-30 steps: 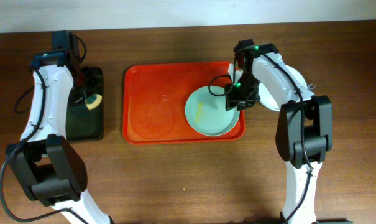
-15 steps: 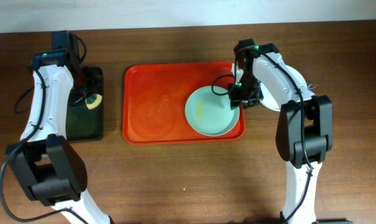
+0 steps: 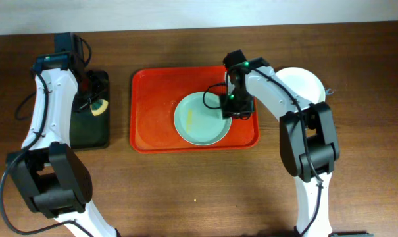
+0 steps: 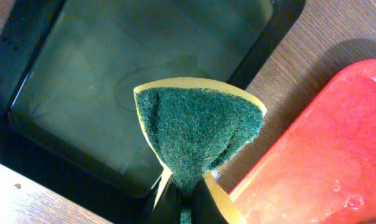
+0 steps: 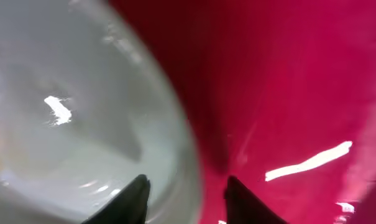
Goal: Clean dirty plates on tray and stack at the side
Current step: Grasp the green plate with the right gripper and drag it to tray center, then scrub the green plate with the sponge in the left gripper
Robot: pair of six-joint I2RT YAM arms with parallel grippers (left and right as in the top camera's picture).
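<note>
A pale mint-blue plate (image 3: 200,120) with a yellowish smear lies inside the red-orange tray (image 3: 152,128), right of its middle. My right gripper (image 3: 235,107) is at the plate's right rim. In the right wrist view its fingers (image 5: 184,199) straddle that rim, one over the plate (image 5: 63,124) and one over the tray (image 5: 287,93), still part open. A cream-white plate (image 3: 305,82) lies on the table to the right of the tray, partly hidden by my right arm. The other mint-blue plate is out of view. My left gripper (image 4: 184,208) is shut on a green and yellow sponge (image 4: 197,134).
A smaller black tray (image 3: 87,135) sits at the left of the red tray, and the sponge (image 3: 100,107) hangs over its right edge (image 4: 82,74). The red tray's corner (image 4: 337,155) shows beside it. Bare wooden table runs along the front.
My right gripper has moved left, and the mint-blue plate has slid left with it from the tray's right rim towards the middle. The left arm has not moved.
</note>
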